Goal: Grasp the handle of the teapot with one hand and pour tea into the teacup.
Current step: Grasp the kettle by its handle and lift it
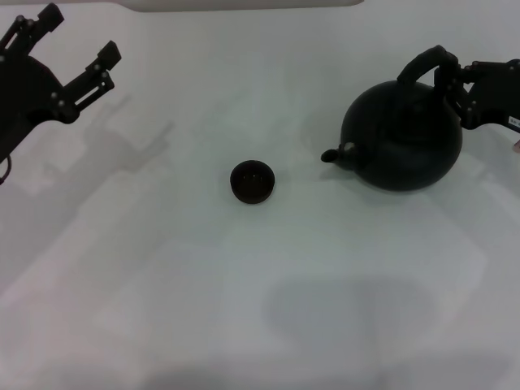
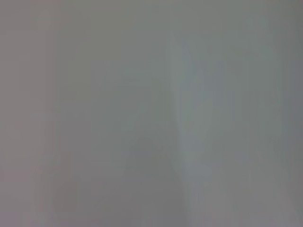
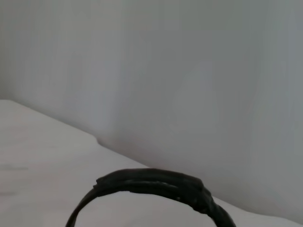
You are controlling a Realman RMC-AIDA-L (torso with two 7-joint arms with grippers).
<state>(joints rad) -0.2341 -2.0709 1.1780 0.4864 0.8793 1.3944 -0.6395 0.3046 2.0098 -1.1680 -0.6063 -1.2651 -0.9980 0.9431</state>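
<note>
The round matte black teapot (image 1: 402,138) stands upright at the right of the white table (image 1: 244,309), its stubby spout (image 1: 333,154) pointing left toward the teacup. Its arched handle (image 1: 424,63) rises over the body and shows as a black arc in the right wrist view, handle (image 3: 156,184). My right gripper (image 1: 457,85) is right against the handle's right side, at the height of the arch. The tiny black teacup (image 1: 252,181) sits near the table's middle, a short way left of the spout. My left gripper (image 1: 77,39) hangs open at the far left, holding nothing.
The left wrist view shows only a plain grey surface. A pale wall and the table's far edge (image 3: 94,137) lie behind the handle in the right wrist view. A shallow notch in the edge (image 1: 244,5) shows at the table's back.
</note>
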